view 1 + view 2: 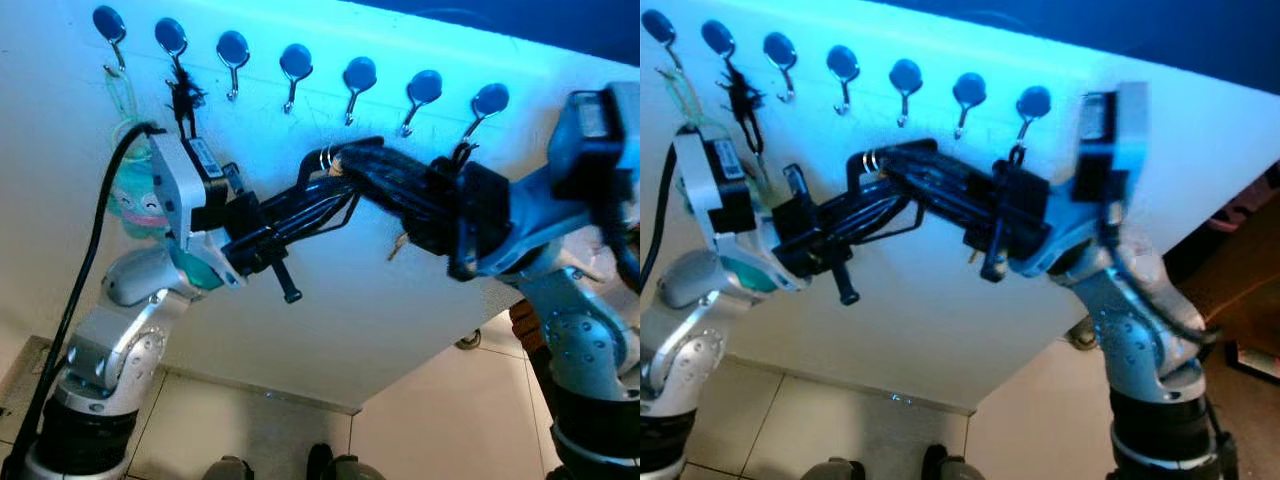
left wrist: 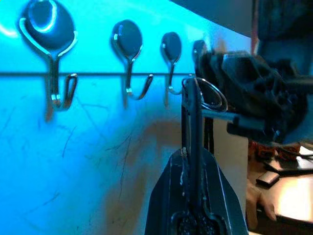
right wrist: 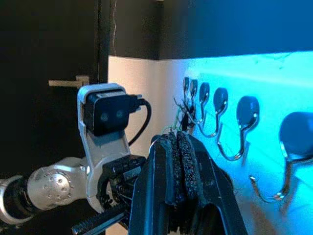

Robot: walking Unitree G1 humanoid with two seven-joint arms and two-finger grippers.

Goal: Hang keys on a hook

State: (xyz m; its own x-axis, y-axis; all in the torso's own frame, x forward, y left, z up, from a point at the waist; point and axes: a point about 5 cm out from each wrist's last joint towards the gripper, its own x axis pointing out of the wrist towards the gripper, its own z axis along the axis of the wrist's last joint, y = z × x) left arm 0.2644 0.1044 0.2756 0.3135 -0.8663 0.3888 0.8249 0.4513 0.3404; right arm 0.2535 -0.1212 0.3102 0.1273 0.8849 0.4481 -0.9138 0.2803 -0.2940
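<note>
Our left hand [image 1: 322, 172] and right hand [image 1: 335, 160] meet below the row of hooks [image 1: 294, 66] — both pinched closed on the key ring [image 2: 209, 94], at 6 o'clock of the fourth hook.

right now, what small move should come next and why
Probably raise the key ring toward a bare hook. The left pincer and right pincer meet at the ring, shut, below the hook row; the ring hangs on nothing yet. Which pincer truly holds it is unclear.
</note>
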